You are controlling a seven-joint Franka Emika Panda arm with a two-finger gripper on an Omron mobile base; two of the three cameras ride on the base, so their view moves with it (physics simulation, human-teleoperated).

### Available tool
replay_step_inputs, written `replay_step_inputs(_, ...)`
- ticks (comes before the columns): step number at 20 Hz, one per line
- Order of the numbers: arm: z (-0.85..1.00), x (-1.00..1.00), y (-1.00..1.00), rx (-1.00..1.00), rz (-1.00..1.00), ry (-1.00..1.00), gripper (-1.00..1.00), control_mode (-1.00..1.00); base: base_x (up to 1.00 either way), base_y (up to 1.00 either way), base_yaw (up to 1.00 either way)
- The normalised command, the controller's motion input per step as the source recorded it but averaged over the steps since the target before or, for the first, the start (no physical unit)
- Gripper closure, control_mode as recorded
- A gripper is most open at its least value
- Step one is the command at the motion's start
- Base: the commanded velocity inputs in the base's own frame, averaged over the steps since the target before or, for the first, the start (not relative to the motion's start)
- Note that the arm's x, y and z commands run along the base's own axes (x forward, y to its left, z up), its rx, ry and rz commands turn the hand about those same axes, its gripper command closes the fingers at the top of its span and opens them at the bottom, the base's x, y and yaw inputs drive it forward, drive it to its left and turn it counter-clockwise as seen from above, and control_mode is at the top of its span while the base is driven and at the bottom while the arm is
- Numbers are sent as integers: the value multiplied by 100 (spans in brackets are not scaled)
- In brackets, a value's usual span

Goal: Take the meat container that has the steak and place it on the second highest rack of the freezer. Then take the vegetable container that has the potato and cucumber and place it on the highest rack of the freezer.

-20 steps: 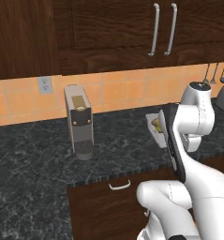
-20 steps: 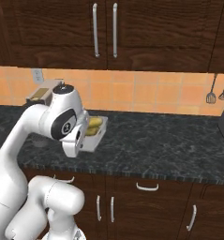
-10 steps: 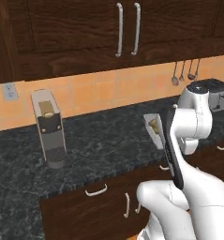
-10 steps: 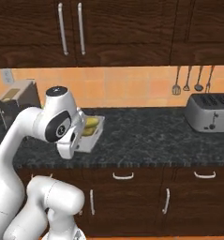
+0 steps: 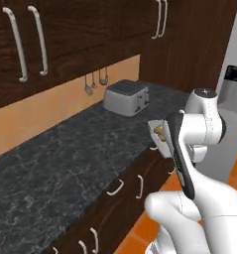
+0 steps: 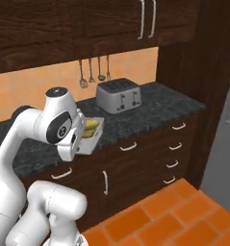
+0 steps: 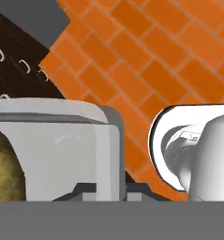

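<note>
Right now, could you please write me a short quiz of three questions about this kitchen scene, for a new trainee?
1. True or false: the gripper is shut on the vegetable container.
2. What stands on the counter under the hanging utensils? A) kettle B) toaster C) blender
3. Fill in: the floor is made of ______ tiles.

Key: 1 true, the container with the potato is carried in the air beside the counter. 2 B, the toaster. 3 orange.
</note>
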Motion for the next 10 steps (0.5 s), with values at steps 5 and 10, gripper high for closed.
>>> replay_step_inputs(5, 0, 0, 0, 0, 0, 0, 100, 100, 0, -32, -87)
replay_step_inputs(10, 0, 0, 0, 0, 0, 0, 100, 100, 0, -34, -86)
